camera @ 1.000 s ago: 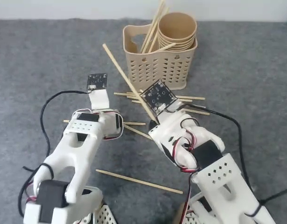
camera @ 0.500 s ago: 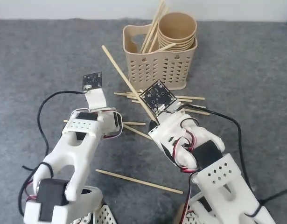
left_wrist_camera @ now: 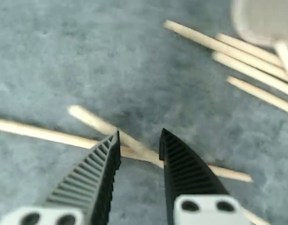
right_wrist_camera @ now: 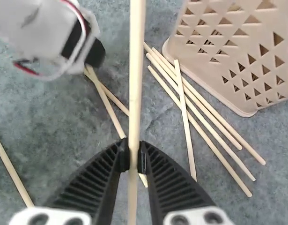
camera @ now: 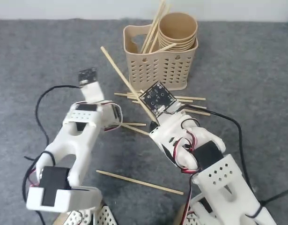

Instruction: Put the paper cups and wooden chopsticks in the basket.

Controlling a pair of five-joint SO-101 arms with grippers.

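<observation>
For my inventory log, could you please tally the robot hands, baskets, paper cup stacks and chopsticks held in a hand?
Hands: 2 (left hand, right hand)
Basket: 1
Paper cup stack: 1
Held chopstick: 1, in the right hand
Total: 5

We look down from behind both arms, wrist views close over the table [camera: 36,51], all sharing chopsticks [right_wrist_camera: 184,117] beside the basket [right_wrist_camera: 232,51].
</observation>
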